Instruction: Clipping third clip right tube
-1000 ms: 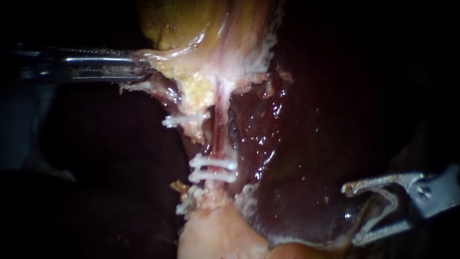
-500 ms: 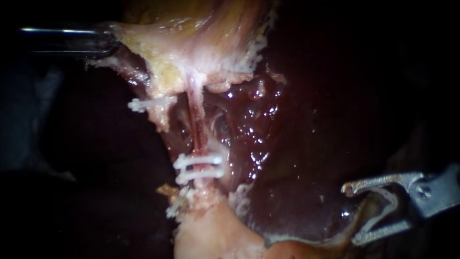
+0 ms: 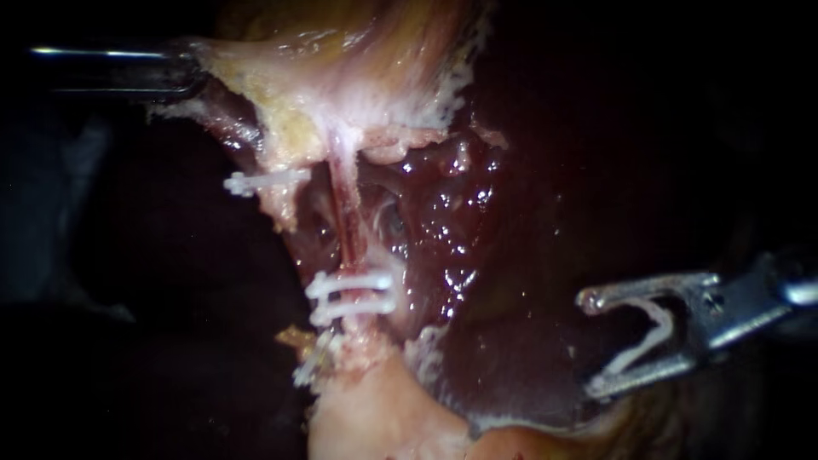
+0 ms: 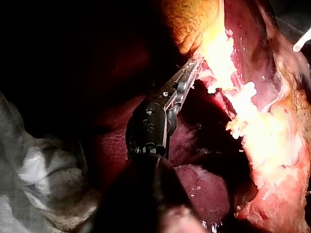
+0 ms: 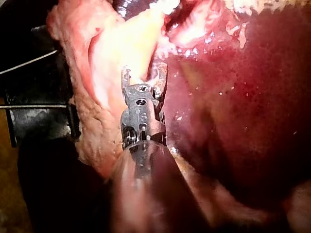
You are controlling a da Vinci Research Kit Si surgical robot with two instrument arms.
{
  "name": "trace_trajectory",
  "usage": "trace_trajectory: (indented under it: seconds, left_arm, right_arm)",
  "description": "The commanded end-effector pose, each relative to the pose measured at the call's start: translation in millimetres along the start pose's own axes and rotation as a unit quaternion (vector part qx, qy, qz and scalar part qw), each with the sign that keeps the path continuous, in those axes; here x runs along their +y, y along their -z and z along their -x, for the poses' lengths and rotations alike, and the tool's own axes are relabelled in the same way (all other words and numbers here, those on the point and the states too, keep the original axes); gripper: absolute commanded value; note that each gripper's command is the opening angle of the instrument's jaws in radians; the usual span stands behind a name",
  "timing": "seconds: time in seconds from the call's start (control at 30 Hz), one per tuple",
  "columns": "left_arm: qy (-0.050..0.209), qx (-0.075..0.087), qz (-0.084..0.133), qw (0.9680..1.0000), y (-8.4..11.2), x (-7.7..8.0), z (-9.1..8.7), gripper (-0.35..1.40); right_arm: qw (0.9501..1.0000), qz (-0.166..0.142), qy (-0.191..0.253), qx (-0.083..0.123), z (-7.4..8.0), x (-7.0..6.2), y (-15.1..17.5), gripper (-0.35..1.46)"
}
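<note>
Left instrument point(image 3: 189, 73): jaws clenched on pale yellowish tissue flap point(image 3: 281, 85), holding it taut. Thin reddish right tube point(image 3: 345, 213) carried two white plastic clips point(image 3: 354, 294) low down. Right instrument point(image 3: 592, 345), jaws wide and gripping a loaded white clip point(image 3: 648, 336), sat well apart from the tube. Third clip judged not yet placed.

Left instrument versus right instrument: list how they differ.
The left instrument has its jaws shut on pale tissue; the right instrument holds a white clip between wide-apart jaws. The left instrument touches tissue above the tube; the right instrument lies apart from the tube, over the liver. Both are metal.
</note>
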Motion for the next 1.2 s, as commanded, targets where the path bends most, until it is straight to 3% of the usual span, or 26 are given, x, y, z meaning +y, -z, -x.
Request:
trace_trajectory:
  seconds: [0.03, 0.37, 0.57, 0.7, 0.87, 1.2]
  left_arm:
    - [-0.001, 0.0, 0.0, 1.0, -0.1, 0.0, 0.0, -0.35]
    - [-0.001, 0.001, -0.004, 1.0, -0.5, 0.3, 0.1, -0.35]
    - [-0.001, 0.001, -0.003, 1.0, -0.7, 0.3, 0.2, -0.35]
    - [-0.001, 0.001, -0.003, 1.0, -0.7, 0.3, 0.2, -0.35]
    - [-0.001, 0.001, -0.003, 1.0, -0.7, 0.3, 0.2, -0.35]
    - [-0.001, 0.001, -0.003, 1.0, -0.7, 0.3, 0.2, -0.35]
  right_arm:
    - [1.0, 0.001, -0.002, 0.003, -0.2, 0.3, -0.2, 0.5]
    - [0.9993, 0.02, -0.022, 0.024, -1.5, 4.5, -3.7, 0.5]
    - [0.997, 0.041, -0.052, 0.041, -3.1, 8.0, -7.3, 0.49]
    - [0.9951, 0.05, -0.072, 0.045, -4.0, 9.7, -9.9, 0.5]
    - [0.9932, 0.058, -0.085, 0.053, -4.4, 10.8, -12.3, 0.5]
    - [0.985, 0.065, -0.128, 0.096, -5.9, 12.6, -15.1, 0.5]
